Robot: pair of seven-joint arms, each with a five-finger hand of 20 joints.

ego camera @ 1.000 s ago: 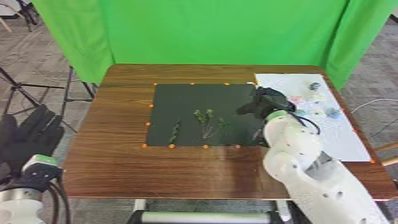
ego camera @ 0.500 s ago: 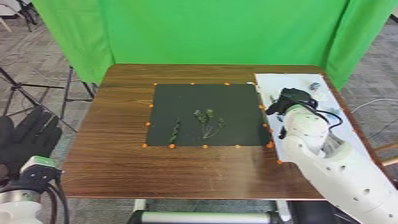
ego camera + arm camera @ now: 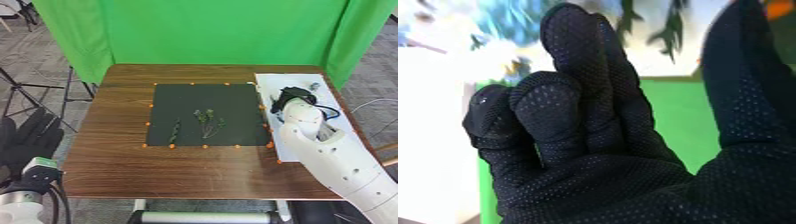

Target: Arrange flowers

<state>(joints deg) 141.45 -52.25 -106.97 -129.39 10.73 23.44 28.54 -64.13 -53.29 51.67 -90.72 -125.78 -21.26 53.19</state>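
1. Right hand, over the board: loosely open, thumb wide, gripping nothing.
2. Left hand: open flat, empty, beside the table.
3. Sprigs lie on the mat, flowers on the board.

Head view: from above bench's near side, facing forward and down, far enough back for nearly whole bench, both arms and green curtain beyond. Right wrist view: from right arm's wrist, very near, looking along palm of right hand past fingers. Shared: right hand, green curtain, part of flowers on white sheet, blurred in wrist view.
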